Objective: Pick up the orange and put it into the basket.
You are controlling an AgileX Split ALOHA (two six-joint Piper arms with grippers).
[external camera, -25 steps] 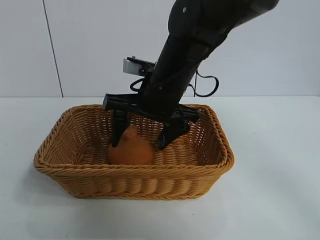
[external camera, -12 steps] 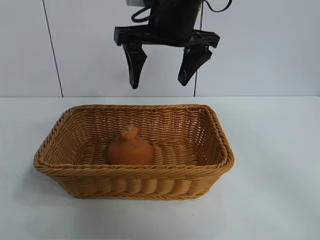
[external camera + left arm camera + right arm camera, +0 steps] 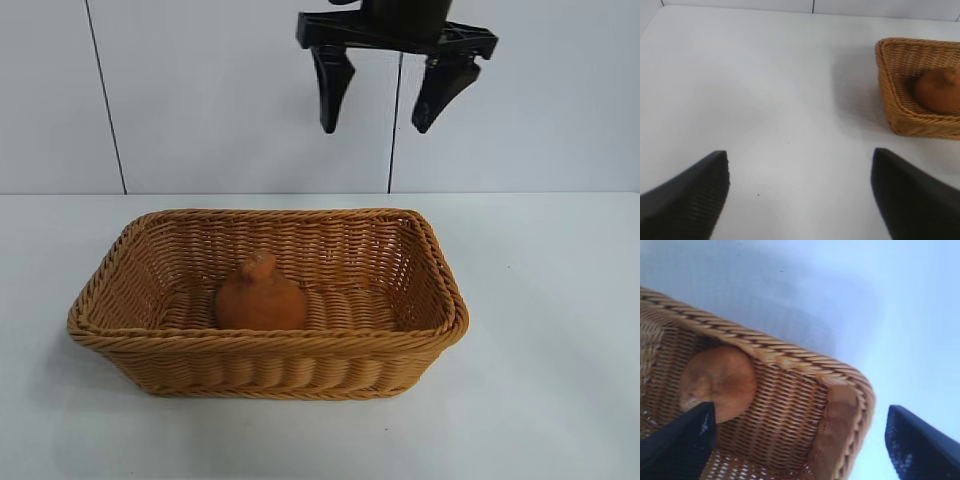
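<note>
Overhead, the right claw point(image 3: 383, 110) hangs well above one woven wicker basket point(image 3: 268, 351), its two black fingers point(image 3: 330, 90) spread wide and pointing down, gripping nothing. One orange point(image 3: 260, 297) sits on the floor of the basket, left of centre and near the front wall in the exterior view, its knobbly bump upward. The basket stands alone on the white surface point(image 3: 545, 350), in front of a pale panelled wall point(image 3: 200, 100). From the right wrist view, the orange point(image 3: 717, 382) lies inside the weave close to a basket wall point(image 3: 790, 405), with the two finger tips framing the scene. The left claw point(image 3: 800, 200) is parked high over the surface well away from the basket point(image 3: 897, 107), its two fingers likewise spread and empty; the orange point(image 3: 939, 91) shows just over the rim. Count: one orange, one basket, two claws.
</note>
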